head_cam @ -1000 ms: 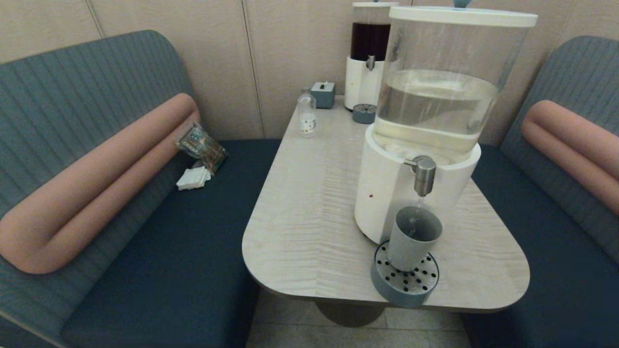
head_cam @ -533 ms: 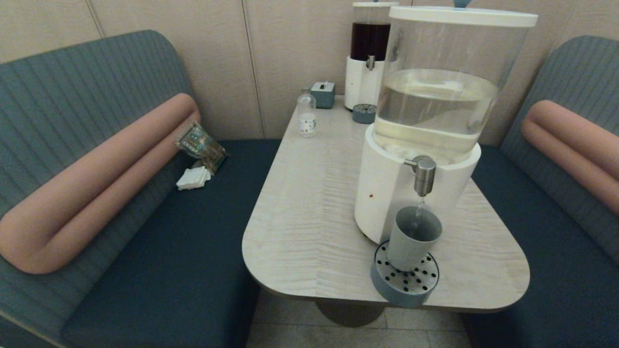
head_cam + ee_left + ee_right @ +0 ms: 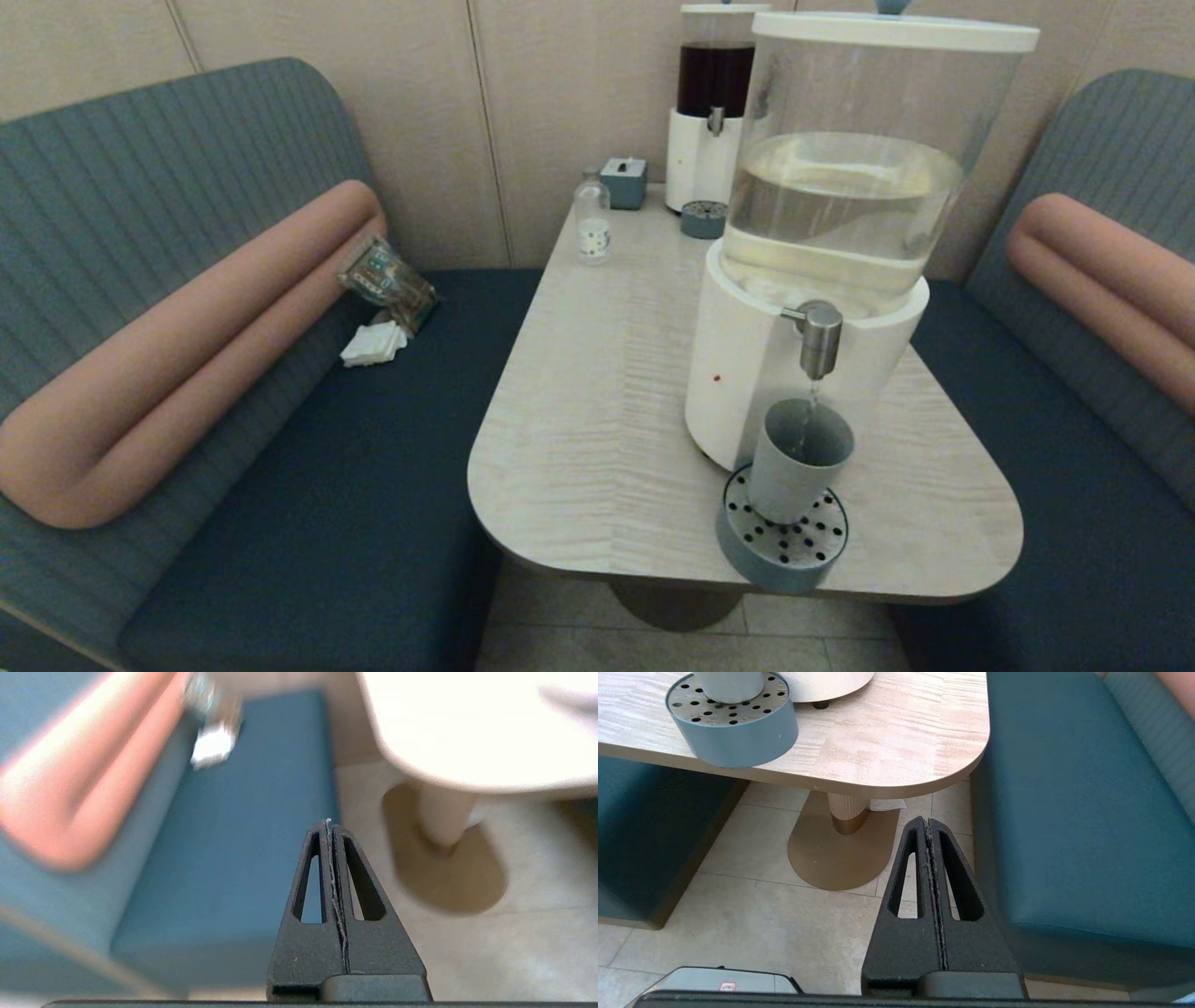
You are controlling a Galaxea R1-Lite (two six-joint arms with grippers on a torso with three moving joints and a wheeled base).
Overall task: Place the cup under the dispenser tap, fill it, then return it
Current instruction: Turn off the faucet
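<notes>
The right arm hangs parked below the table's edge while the left arm is moving; the left gripper (image 3: 331,826) is pressed closed on nothing above the bench seat, and the right gripper (image 3: 928,823) is likewise closed and empty over the floor tiles; on the table (image 3: 597,392), the cup (image 3: 798,459) stands upright on the perforated drip tray (image 3: 782,551); directly above it, the dispenser tap (image 3: 820,340) runs a thin stream into the cup.
</notes>
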